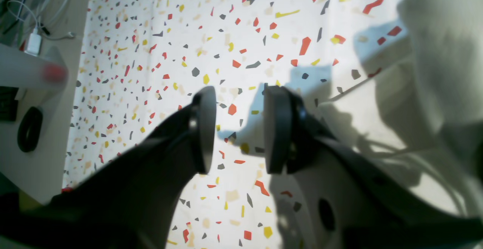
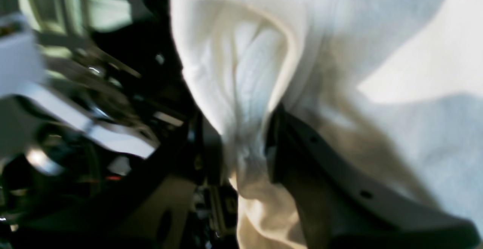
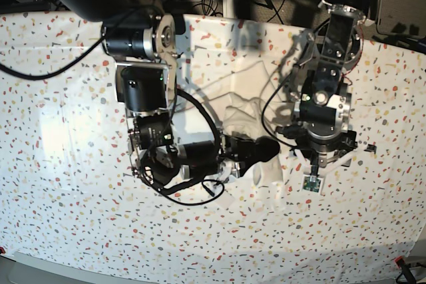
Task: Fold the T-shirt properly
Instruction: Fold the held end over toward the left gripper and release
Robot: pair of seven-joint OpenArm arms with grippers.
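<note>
The white T-shirt (image 3: 243, 112) lies crumpled in the middle of the table between both arms. My right gripper (image 2: 241, 147) has a bunch of the T-shirt (image 2: 241, 71) standing between its fingers, and the jaws stand apart around it, loosely rather than pinched tight. My left gripper (image 1: 240, 128) hangs open over the speckled covering with nothing between its pads (image 1: 277, 128). The T-shirt (image 1: 445, 53) fills the right side of the left wrist view, apart from that gripper. No print shows.
The white speckled table covering (image 1: 226, 34) spreads under everything. Its left edge shows in the left wrist view, with a white charger (image 1: 34, 43), cables and a black ring (image 1: 29, 128) beyond it. Black cables (image 3: 193, 194) loop beside the right arm.
</note>
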